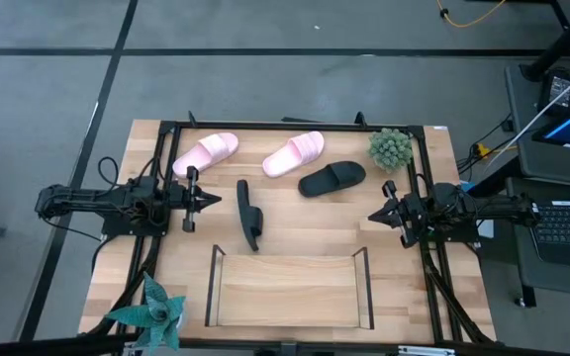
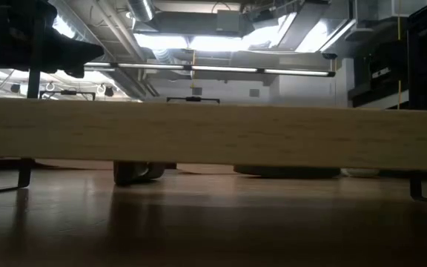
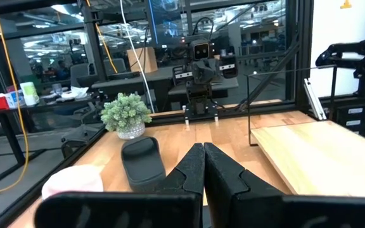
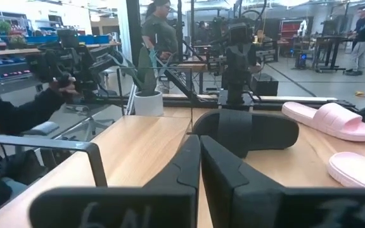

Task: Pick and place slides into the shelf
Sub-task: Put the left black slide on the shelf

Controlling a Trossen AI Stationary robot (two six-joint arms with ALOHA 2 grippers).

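High view first: my desk [image 1: 295, 247] carries everything, and nothing of the task is done yet as far as I can judge. The shelf [image 1: 287, 290] sits at the near edge of the desk between my two arms, its wooden base bare, no sandal inside it. All four slides lie on the desk beyond it: one pink slide [image 1: 206, 152] near my left arm, the second pink slide [image 1: 294, 153] beside it toward the middle, a black slide [image 1: 332, 178] just past that, and another black slide [image 1: 248, 213] standing on its edge nearest the shelf. My left end effector [image 1: 209, 200] hangs just beside that upended black slide, fingers pressed together and holding nothing. My right end effector [image 1: 376, 215] waits at the right side, also pressed together and empty. All four placements remain.
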